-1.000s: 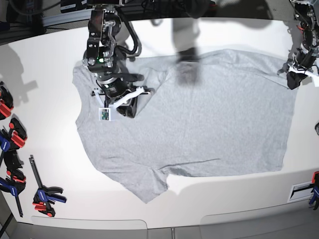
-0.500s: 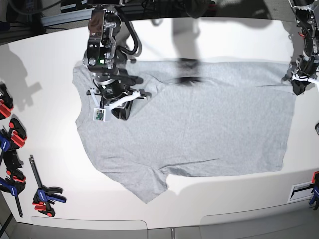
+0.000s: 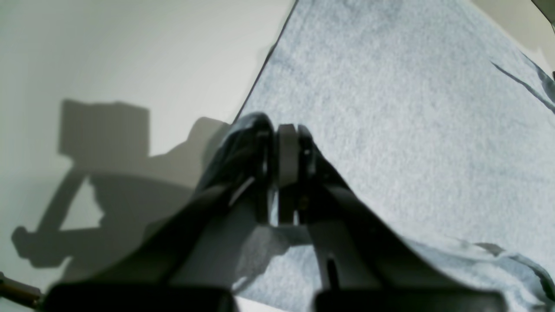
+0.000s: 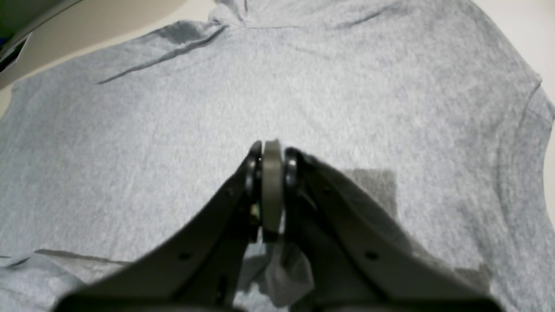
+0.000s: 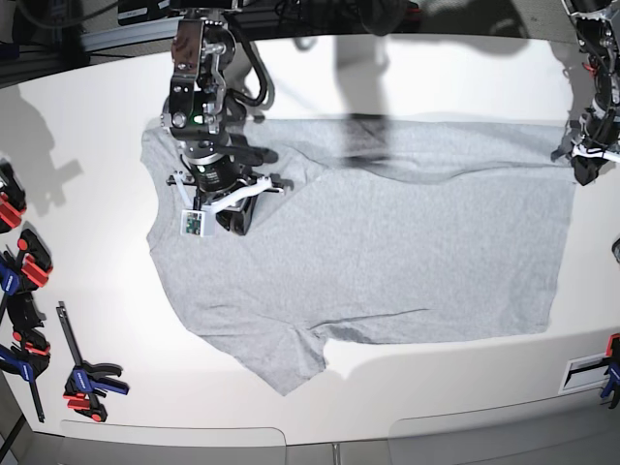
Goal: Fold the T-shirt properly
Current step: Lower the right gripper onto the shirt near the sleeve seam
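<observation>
Grey T-shirt (image 5: 387, 252) spread flat, fingers (image 4: 272, 173) pinching fabric

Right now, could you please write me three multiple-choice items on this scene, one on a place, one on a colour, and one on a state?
1. Where do the clamps lie in the base view?
A. by the table's left edge
B. on the shirt
C. at the table's far edge

2. What colour is the T-shirt?
A. navy
B. light heather grey
C. red

3. How is the right gripper?
A. wide open over bare table
B. not in view
C. shut on a fold of shirt cloth

Answers:
1 A, the red, blue and black clamps sit beside the left edge of the white table.
2 B, the cloth is pale grey in all views.
3 C, the right wrist view shows its jaws closed with cloth between them. The left gripper likewise pinches the hem.
</observation>
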{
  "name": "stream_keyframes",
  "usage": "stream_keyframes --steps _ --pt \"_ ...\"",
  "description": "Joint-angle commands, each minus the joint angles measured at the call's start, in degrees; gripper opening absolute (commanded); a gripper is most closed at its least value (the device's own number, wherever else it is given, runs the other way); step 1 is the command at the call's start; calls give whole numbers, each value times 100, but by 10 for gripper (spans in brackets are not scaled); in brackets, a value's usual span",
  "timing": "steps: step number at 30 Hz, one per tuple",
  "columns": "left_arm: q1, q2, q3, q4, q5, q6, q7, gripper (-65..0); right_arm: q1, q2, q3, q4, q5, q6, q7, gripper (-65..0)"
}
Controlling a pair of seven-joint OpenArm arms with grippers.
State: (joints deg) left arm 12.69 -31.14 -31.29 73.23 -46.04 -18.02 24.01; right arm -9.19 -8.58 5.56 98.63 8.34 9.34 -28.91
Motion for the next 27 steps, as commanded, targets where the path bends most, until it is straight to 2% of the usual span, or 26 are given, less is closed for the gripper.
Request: stream_keyframes --steps 1,8,11,12,15,16,23,27 --pt "-46 -142 -59 74 -46 -17 -133 -650 96 -17 -17 98 13 7 192 -650" --pt "-46 -142 -59 74 -44 -20 -133 -650 96 -17 -17 98 11 28 197 -650" --pt "-46 -142 -59 74 -44 -20 -133 -650 96 -17 -17 98 11 249 197 -650" --pt "-46 -142 -59 74 -44 -17 -131 -650 96 -17 -17 98 13 343 201 -627" --pt "-46 -142 -59 74 -42 -20 -133 -409 149 -15 -17 98 11 422 306 -380" --pt "-46 -142 -59 74 -42 -20 -133 -373 186 -15 -17 98 11 422 317 -337" --pt "-44 -144 -59 74 -42 -20 -136 -370 573 -15 -17 98 -13 424 308 -329" --pt "-44 -144 -59 74 -20 -20 -138 -370 638 -13 -15 98 -352 422 170 -332"
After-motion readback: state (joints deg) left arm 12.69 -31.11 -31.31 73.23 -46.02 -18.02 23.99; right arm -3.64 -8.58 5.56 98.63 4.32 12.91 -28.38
